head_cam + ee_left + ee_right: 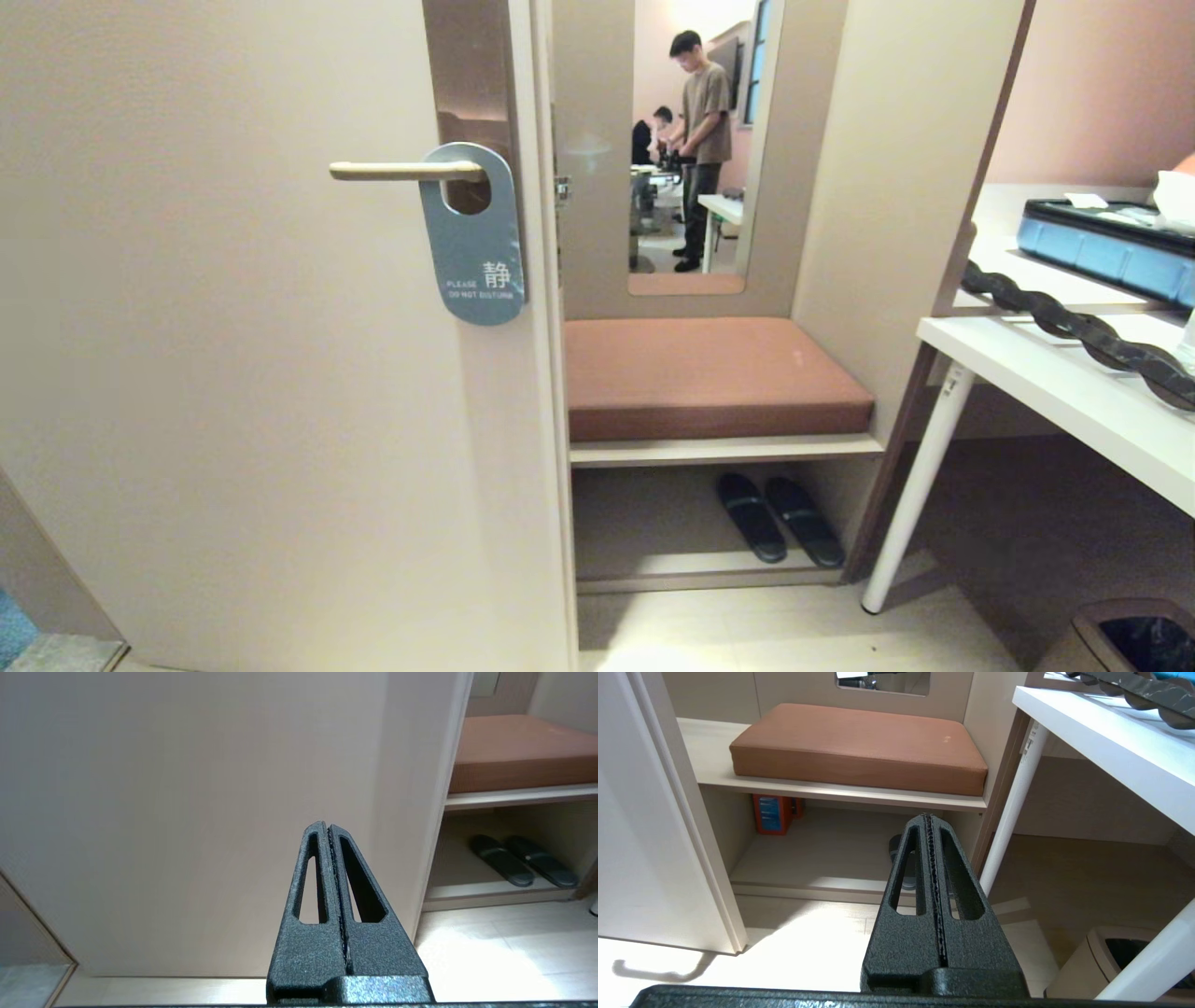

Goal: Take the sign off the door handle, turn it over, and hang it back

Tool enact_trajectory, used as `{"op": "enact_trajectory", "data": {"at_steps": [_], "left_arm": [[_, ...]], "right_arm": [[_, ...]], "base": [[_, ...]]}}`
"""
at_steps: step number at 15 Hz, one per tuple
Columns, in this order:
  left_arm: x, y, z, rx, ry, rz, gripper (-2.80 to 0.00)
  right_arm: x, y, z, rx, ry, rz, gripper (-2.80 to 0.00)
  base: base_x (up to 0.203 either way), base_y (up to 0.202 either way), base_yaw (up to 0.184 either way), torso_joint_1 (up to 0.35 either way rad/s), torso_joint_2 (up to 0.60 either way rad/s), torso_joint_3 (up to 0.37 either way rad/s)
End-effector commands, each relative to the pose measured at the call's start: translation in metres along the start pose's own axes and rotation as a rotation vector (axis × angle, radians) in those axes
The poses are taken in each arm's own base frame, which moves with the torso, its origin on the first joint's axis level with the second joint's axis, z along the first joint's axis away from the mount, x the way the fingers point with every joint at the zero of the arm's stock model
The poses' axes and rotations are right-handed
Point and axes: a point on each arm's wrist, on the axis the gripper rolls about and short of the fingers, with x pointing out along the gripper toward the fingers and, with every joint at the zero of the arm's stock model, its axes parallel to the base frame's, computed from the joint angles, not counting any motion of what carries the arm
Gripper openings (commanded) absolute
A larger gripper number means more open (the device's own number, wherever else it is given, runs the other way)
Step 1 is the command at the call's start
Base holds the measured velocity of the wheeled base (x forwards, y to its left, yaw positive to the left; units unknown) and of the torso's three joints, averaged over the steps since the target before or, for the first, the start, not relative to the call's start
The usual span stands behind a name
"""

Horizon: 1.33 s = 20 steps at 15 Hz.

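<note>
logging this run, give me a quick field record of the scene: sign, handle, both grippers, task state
sign: hangs on the door handle by its round hole, grey-blue face out, white character and small text showing
door handle: cream lever, horizontal, on a brown plate
left gripper: shut, empty, low in front of the door, apart from the sign
right gripper: shut, empty, pointed toward the shelf under the brown cushion
task state: sign turned over and hung back
</note>
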Motion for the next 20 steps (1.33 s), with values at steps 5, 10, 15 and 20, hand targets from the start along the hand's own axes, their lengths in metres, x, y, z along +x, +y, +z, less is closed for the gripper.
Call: {"op": "enact_trajectory", "data": {"at_steps": [5, 10, 15, 20], "left_arm": [[-0.0001, 0.0005, -0.0001, -0.002, 0.001, 0.022, -2.80], [-0.0001, 0.0005, -0.0001, -0.009, 0.001, 0.022, -2.80], [-0.0001, 0.0005, -0.0001, -0.012, 0.001, 0.023, -2.80], [-0.0001, 0.0005, -0.0001, -0.012, 0.001, 0.023, -2.80]], "right_arm": [[0.0000, 0.0000, 0.0001, -0.001, 0.000, 0.001, -2.80], [0.0000, 0.0000, 0.0000, -0.001, 0.000, 0.001, -2.80], [0.0000, 0.0000, -0.0001, -0.001, 0.001, 0.001, -2.80], [0.0000, 0.0000, 0.0001, -0.001, 0.000, 0.001, -2.80]], "base": [[0.000, 0.000, 0.000, 0.000, 0.00, 0.000], [0.000, 0.000, 0.000, 0.000, 0.00, 0.000], [0.000, 0.000, 0.000, 0.000, 0.00, 0.000], [0.000, 0.000, 0.000, 0.000, 0.00, 0.000]]}}
